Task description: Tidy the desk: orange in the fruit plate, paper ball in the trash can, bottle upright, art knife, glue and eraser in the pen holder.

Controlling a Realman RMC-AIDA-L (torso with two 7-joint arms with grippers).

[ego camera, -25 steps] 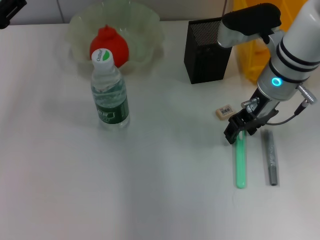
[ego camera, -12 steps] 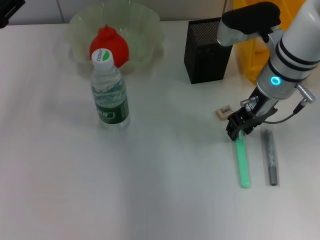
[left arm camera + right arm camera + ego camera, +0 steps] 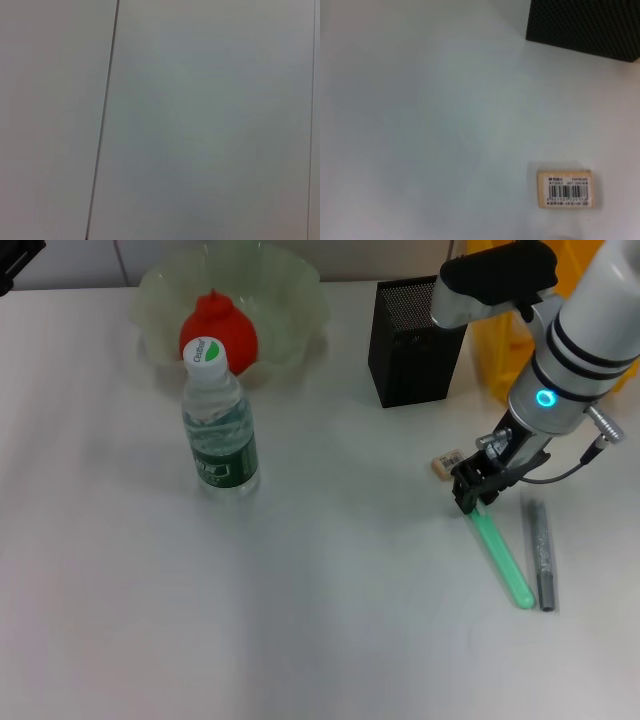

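The right tool is down at the worktop, its dark fingers pinching the upper end of a green stick, which slants away from it across the surface with its far end almost touching a grey stick lying just beside it; which of the two is the art knife and which the glue cannot be told. The eraser lies flat just beside the tool, on its far-left side, apart from the fingers. Beyond the eraser stands the pen holder, upright, and to its right, behind the right arm, the trash can. Well off to the tool's left the bottle stands upright, and right behind it the orange sits inside the fruit plate. The left tool just shows at the top left corner.
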